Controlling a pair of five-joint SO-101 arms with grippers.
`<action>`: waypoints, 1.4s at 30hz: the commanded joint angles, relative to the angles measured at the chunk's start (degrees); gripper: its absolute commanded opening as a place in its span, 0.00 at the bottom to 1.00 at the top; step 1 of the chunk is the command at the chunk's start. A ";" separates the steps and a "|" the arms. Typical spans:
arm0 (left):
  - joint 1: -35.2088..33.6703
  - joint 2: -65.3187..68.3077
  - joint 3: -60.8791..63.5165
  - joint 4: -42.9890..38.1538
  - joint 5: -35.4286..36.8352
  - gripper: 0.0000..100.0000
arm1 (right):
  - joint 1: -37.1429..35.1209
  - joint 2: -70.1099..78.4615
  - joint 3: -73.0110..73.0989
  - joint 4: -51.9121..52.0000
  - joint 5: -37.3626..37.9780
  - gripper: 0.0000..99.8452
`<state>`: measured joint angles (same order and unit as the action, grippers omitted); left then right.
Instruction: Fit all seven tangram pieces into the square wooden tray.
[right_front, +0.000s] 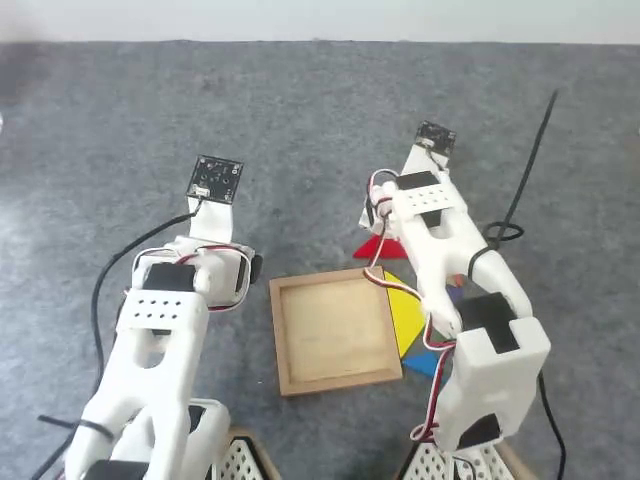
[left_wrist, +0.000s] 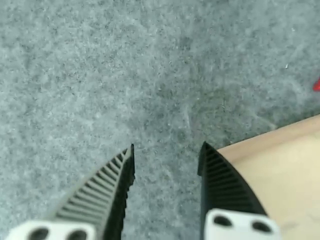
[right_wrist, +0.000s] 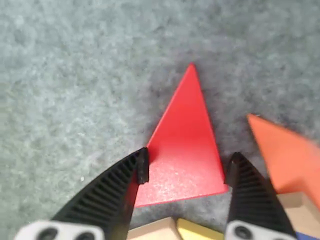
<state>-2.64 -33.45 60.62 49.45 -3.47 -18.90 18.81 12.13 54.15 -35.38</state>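
**Desk:** What's closest to the bases on your screen?

**Operator:** From overhead I have the wooden tray (right_front: 335, 330) flat on the grey carpet (right_front: 300, 120), between my two arms, its bare wood floor showing. A blue piece (right_front: 425, 363) lies at its near right corner, partly under my right arm (right_front: 470, 310). A yellow piece (right_front: 405, 310) lies just beyond that, touching the tray's right wall.

**Desk:** And the left side?

**Operator:** My left arm (right_front: 160, 330) hangs just beside the tray's left wall. On its wrist camera I see the left gripper (left_wrist: 167, 146) with its fingers spread wide. Nothing is between them but carpet, and one finger is just beside the tray's rim.

**Desk:** Farther out?

**Operator:** The red triangle (right_wrist: 185, 150) lies on the carpet just past the tray's far right corner, its point aimed away from the tray. My right gripper (right_wrist: 189, 162) is parted over the triangle's wide end, one finger at each side. One tip meets an edge and the other stands just off the corner, so I'm not clamped on it.

**Desk:** Anything next to it?

**Operator:** An orange piece (right_wrist: 282, 150) is near the triangle, apart from it, with carpet between.
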 joint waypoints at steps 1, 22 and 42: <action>0.35 -0.35 -0.22 -1.14 -0.35 0.21 | -1.89 -0.48 -1.67 0.92 -4.57 0.37; 0.35 -0.26 -0.13 -1.14 -0.35 0.21 | -4.53 7.08 -5.45 -4.79 -20.04 0.35; 0.35 -0.18 -0.13 -1.14 -0.26 0.21 | -4.79 6.55 -6.51 -1.27 -13.01 0.12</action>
<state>-2.64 -33.45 60.62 49.45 -3.47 -21.45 24.62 8.70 53.27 -49.63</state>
